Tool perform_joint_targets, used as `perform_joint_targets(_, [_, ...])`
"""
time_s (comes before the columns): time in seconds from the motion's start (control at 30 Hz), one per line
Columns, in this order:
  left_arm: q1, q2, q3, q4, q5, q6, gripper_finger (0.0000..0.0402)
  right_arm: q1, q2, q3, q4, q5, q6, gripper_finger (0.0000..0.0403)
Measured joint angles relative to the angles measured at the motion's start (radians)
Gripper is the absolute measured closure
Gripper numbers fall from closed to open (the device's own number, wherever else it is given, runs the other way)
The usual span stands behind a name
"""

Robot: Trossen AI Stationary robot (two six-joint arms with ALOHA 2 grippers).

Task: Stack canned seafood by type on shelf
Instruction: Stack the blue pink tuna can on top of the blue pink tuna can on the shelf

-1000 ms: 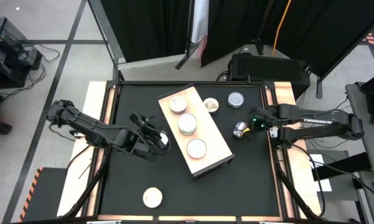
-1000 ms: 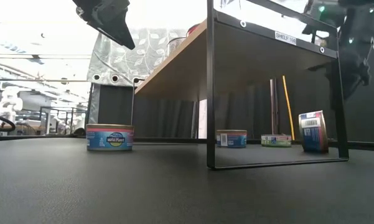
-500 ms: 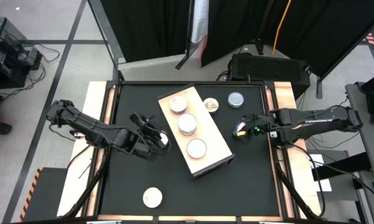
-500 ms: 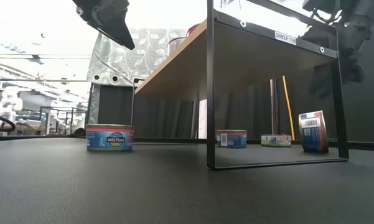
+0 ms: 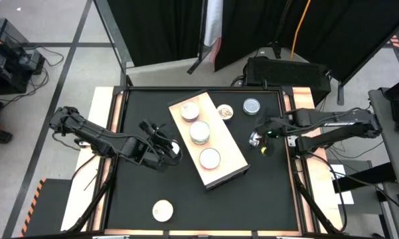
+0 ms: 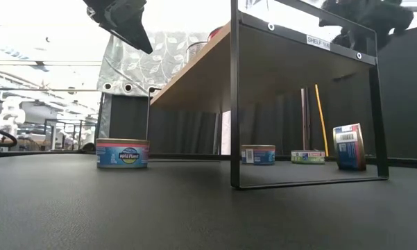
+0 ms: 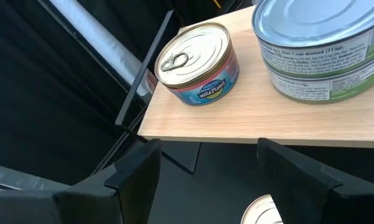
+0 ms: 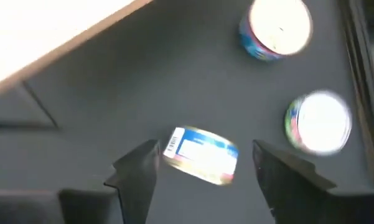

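Black surface [image 5: 146, 192] carries the light-wood shelf [image 5: 227, 164], which lies at a slant across its middle on a thin dark frame. Cans sit along the shelf top: the red-labelled can [image 7: 196, 63] at one end, two stacked green-labelled cans [image 7: 320, 46] in the middle, and another can [image 5: 210, 158] towards the other end. The left pincer [image 5: 164, 150] hovers just beside the shelf's long edge with its fingers spread and nothing between them. The right pincer [image 5: 260, 135] hangs over the surface on the shelf's other side, fingers parted and empty, above a tilted can [image 8: 202, 155] that leans on its edge, apparently free of both fingers, though that view is blurred. Near it stand a blue-labelled can [image 8: 274, 28] and a pale-lidded can [image 8: 319, 122]. A lone can [image 5: 162, 210] sits well apart, near the surface's front edge.
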Motion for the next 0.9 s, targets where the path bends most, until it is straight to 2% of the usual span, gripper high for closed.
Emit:
perform_joint_targets(0.23, [0.0,0.0,0.0,-0.002,-0.001,-0.001,0.0134,-0.003,0.197,0.039,-0.08,-0.007,-0.347,0.0112])
perform_joint_targets(0.47, [0.0,0.0,0.0,-0.005,-0.001,-0.001,0.0134,-0.002,0.282,0.041,-0.095,-0.016,-0.642,0.0105])
perform_joint_targets(0.6, [0.0,0.0,0.0,-0.005,-0.001,0.0,0.0134,-0.013,0.306,0.041,-0.106,-0.019,-0.743,0.0105])
perform_joint_targets(0.9, [-0.001,0.0,0.0,-0.005,-0.002,0.003,0.0134,-0.088,0.355,0.035,-0.094,-0.038,-0.837,0.0088])
